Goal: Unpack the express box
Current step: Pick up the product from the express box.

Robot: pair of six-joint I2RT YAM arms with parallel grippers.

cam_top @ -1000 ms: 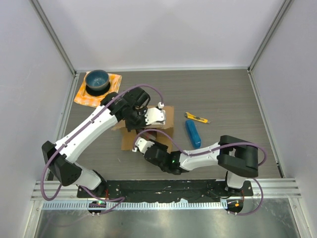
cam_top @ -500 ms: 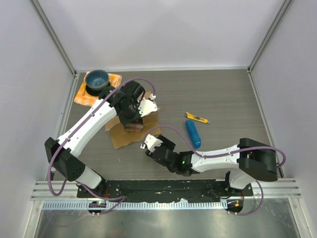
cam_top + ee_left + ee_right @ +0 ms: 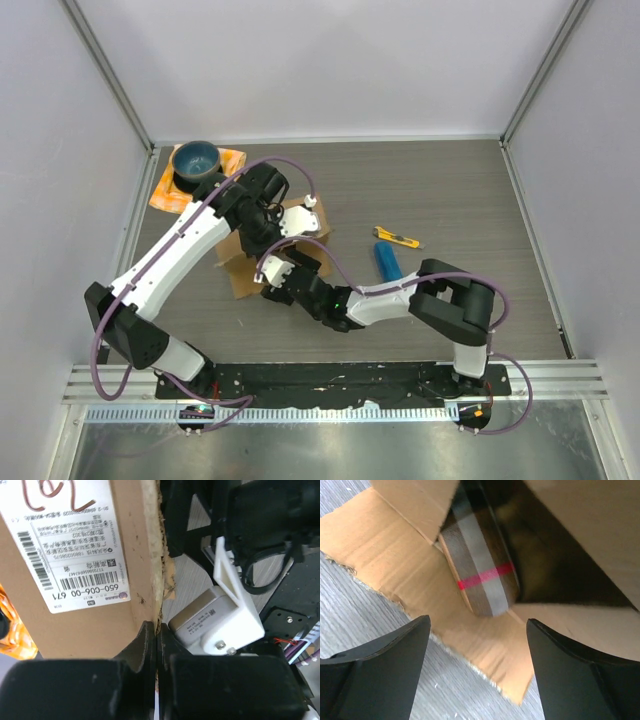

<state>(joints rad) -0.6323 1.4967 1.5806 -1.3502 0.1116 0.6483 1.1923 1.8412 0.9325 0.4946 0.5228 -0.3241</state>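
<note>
The express box (image 3: 243, 272) lies tipped on the table's left half, brown cardboard with a white shipping label (image 3: 75, 545). My left gripper (image 3: 272, 232) is shut on the box's torn edge (image 3: 156, 627). My right gripper (image 3: 272, 280) stands open at the box's mouth (image 3: 477, 621), holding nothing. Inside the box (image 3: 570, 545) sits a checked item with a red stripe (image 3: 480, 575), partly sticking out over the lower flap (image 3: 395, 580), just ahead of the open fingers (image 3: 385, 665).
A blue bowl (image 3: 196, 160) rests on an orange cloth (image 3: 168, 196) at the back left. A yellow utility knife (image 3: 398, 237) and a blue oblong object (image 3: 390, 268) lie right of the box. The right arm's white wrist housing (image 3: 220, 615) is close beside my left fingers.
The left gripper has shifted the box slightly leftward. The right gripper drew back, then returned to the box mouth, and its jaws spread wider.
</note>
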